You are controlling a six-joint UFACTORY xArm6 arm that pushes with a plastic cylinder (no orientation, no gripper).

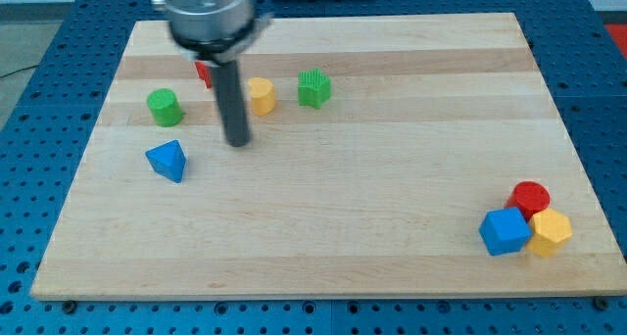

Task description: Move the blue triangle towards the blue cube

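The blue triangle lies on the wooden board at the view's left. The blue cube sits far off at the view's lower right, touching a red cylinder and a yellow hexagonal block. My tip is the lower end of the dark rod. It stands to the right of the blue triangle and slightly above it in the view, with a clear gap between them. It touches no block.
A green cylinder sits above the blue triangle. A red block is partly hidden behind the rod. A yellow block and a green star-like block lie right of the rod. The board rests on a blue perforated table.
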